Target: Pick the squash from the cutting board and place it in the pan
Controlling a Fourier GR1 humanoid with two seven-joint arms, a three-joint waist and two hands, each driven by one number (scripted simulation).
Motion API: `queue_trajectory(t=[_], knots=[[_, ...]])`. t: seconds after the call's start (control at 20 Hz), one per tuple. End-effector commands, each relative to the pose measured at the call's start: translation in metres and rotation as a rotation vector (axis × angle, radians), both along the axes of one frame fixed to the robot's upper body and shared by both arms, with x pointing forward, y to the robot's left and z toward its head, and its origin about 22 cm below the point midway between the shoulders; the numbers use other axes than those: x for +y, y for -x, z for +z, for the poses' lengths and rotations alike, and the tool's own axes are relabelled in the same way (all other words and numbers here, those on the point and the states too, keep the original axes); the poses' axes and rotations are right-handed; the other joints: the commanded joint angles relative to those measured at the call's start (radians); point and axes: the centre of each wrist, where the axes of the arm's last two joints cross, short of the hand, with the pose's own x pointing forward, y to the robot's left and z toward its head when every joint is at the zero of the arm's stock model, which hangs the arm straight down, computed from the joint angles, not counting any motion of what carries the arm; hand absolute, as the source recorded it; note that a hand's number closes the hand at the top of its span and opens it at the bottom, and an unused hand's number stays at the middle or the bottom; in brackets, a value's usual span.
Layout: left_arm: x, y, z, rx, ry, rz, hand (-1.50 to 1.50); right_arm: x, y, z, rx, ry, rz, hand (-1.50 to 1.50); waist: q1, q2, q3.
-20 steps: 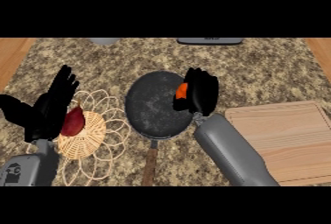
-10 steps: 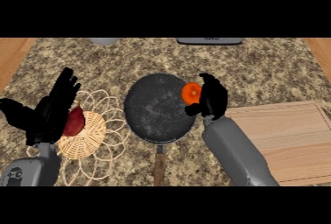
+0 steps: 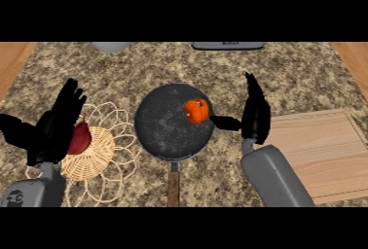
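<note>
The orange squash lies inside the dark pan, toward the pan's right side. My right hand stands just right of the pan, fingers straight and pointing up, thumb toward the squash but apart from it. The wooden cutting board at the right has nothing on it. My left hand rests open at the left over a wicker trivet.
The wicker trivet at the left carries a dark red vegetable, partly hidden by my left hand. The pan's wooden handle points toward me. A grey bowl and a dark appliance sit at the far edge.
My right hand has let go of the squash, which now lies in the pan. The hand opened and moved right, off the pan. The left hand held still.
</note>
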Motion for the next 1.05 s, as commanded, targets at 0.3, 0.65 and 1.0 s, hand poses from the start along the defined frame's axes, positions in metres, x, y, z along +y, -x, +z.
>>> queue_trajectory(t=[0.3,0.65,1.0], knots=[[0.007,0.007,0.001,0.008,-0.004,0.042,0.0,-0.084,0.094,0.017,-0.192,-0.33,0.044,-1.5,-0.016,-0.002,0.001],[0.002,0.004,-0.002,-0.004,-0.003,0.005,0.0,-0.118,0.176,0.02,-0.208,-0.353,0.141,-1.5,-0.003,0.002,0.0],[0.004,-0.003,0.008,0.016,0.002,0.004,0.0,-0.118,0.214,0.014,-0.188,-0.328,0.132,-1.5,0.005,0.003,-0.001]])
